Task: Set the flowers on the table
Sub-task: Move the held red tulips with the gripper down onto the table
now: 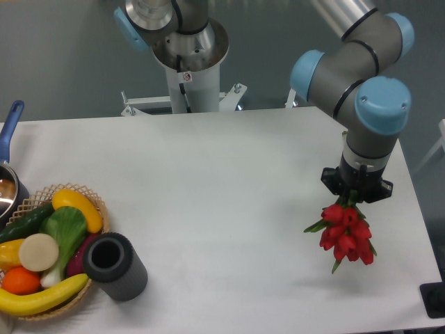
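**Flowers held above the right side of the worktop**

Where the arm bends down over the right side of the worktop (229,181), I see the gripper (356,193) pointing straight down with the flowers (345,234) hanging from it. The red buds cluster just below the gripper, heads downward, with a few green leaves sticking out to the left and underneath. The stems run up into the gripper, which looks pinched on them, though the fingers themselves are mostly hidden behind the dark wrist housing and the blooms. A faint shadow lies on the white surface below and to the left of the bunch, so I read the flowers as off the surface; I cannot tell whether the lowest tips touch it.

At the far left, a wicker basket (92,198) sits at the front corner, filled with vegetables (55,243) in yellow, green, orange and white. A dark grey cylinder (115,266) stands upright beside the basket's right side, its open end facing up. A pot with a blue handle (10,129) shows at the left edge, cut off by the frame.
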Robot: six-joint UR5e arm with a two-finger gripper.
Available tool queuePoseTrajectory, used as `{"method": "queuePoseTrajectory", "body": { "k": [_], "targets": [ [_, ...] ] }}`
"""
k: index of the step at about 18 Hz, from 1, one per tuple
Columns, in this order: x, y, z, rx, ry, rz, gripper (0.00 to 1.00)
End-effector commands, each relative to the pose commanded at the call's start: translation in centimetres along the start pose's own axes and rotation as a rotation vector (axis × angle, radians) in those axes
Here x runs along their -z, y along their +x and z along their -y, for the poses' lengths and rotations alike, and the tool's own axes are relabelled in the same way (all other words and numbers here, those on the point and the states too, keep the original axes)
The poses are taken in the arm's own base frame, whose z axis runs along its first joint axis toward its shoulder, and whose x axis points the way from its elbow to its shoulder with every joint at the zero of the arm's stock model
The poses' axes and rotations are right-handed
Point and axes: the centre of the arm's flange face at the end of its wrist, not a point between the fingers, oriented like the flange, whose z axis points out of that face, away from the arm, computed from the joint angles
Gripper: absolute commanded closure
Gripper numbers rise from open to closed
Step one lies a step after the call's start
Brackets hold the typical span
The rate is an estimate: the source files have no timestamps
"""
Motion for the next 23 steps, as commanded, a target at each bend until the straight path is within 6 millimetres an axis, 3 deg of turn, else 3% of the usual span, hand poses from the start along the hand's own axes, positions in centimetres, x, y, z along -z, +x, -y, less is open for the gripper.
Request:
{"method": "queuePoseTrajectory", "body": {
  "k": [7,12,14,21,22,23],
  "targets": [
    [-0.2,0.0,0.1,-0.002,-0.003,-0.003,0.77],
    [-2.2,3.8,3.9,-0.065,-0.014,-0.039,0.76],
    [-2.8,4.6,4.8,-0.080,-0.016,-0.046,0.71],
    [-4.2,5.0,5.3,-0.079,-0.016,-0.066,0.33],
    [-4.4,4.9,5.3,-0.078,-0.015,-0.065,0.12],
    [-4.6,5.0,5.4,-0.076,-0.013,-0.061,0.00]
  ]
}}
